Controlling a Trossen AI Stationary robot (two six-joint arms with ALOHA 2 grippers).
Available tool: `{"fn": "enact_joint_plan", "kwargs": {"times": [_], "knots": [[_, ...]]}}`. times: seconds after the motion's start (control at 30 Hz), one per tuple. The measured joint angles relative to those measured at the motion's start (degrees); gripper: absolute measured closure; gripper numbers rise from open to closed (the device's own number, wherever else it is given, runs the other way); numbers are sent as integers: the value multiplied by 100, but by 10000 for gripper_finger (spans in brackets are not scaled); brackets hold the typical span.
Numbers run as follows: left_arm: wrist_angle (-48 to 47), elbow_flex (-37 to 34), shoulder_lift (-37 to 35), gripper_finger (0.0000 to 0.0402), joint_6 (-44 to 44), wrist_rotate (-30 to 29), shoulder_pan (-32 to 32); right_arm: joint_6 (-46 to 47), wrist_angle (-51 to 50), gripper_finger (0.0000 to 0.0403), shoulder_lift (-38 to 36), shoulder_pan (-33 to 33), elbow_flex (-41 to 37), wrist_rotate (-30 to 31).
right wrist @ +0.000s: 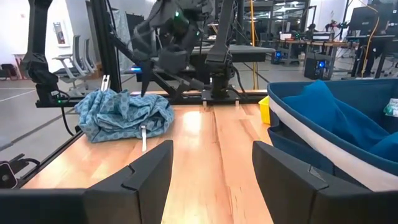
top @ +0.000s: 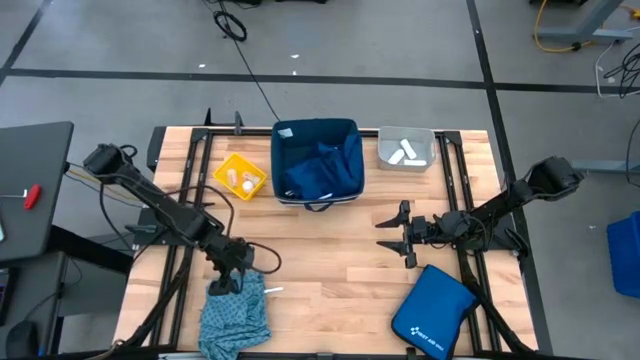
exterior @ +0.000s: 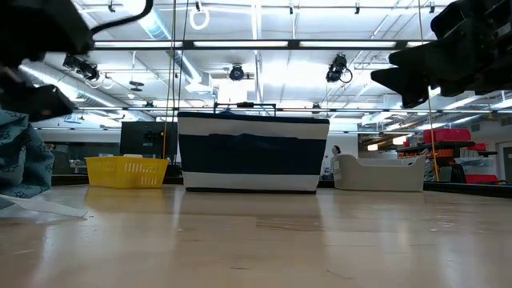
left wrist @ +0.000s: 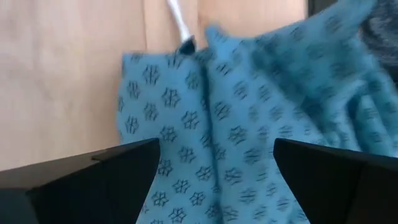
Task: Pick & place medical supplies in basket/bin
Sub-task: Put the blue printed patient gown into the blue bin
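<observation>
High cam looks straight down on the whole desk. Low cam sits at desk level facing the navy tub square on. Left wrist cam is right on top of the teal cloth — right wrist cam sees that same cloth from across the desk, navy tub close beside it.

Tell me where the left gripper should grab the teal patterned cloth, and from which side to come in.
Probably from straight above, onto a raised fold near the heap's top edge. The teal patterned cloth lies crumpled, so its ridges give the fingers something to pinch; a flat edge would not. The left gripper is open above that end, cloth showing between its fingers. Avoid the small white piece beside it.
</observation>
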Motion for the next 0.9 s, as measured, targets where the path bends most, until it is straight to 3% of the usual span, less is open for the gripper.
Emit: {"fn": "enact_joint_plan", "kwargs": {"times": [0.47, 0.6, 0.77, 0.9], "knots": [[1829, -148, 1671, 52, -361, 503, -455, -2, -9, 176, 0, 0, 0, 34], [2163, -140, 2030, 54, -379, 410, -507, -2, -9, 176, 0, 0, 0, 39], [2318, -149, 2148, 110, -334, 207, -508, -2, -9, 176, 0, 0, 0, 48], [2629, -168, 2174, 224, -161, 113, -507, -4, -35, 176, 0, -2, 0, 190]]}}
